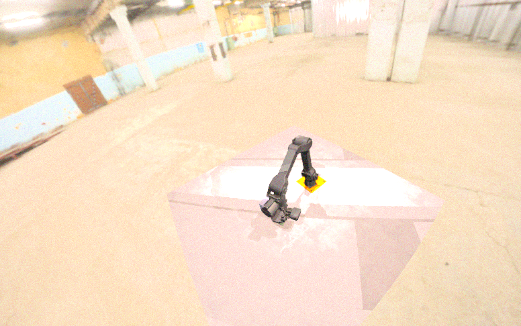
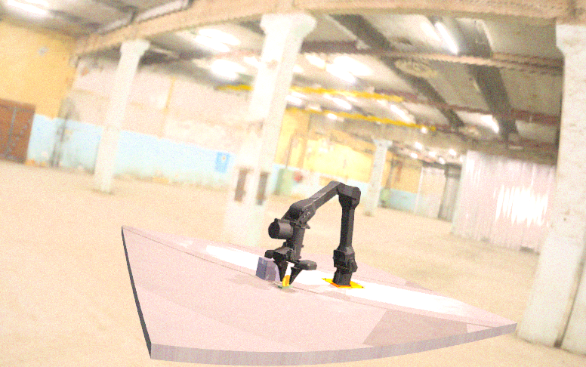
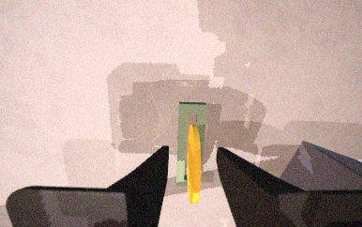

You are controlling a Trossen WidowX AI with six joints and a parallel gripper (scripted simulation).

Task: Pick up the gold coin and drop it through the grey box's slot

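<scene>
The gold coin stands on edge in the green holder, seen nearly edge-on in the wrist view. My gripper is open, pointing down, with one finger on each side of the coin. In the wrist view a gap shows between the coin and each finger. The closed grey box stands close by, at the right edge of the wrist view and left of the gripper in the exterior view. Its slot does not show. In the top view the arm hides the coin.
The arm's yellow base plate lies behind the coin, to the right in the top and exterior views. The box is beside the right-hand finger in the wrist view. The table's edge runs along the front in the exterior view.
</scene>
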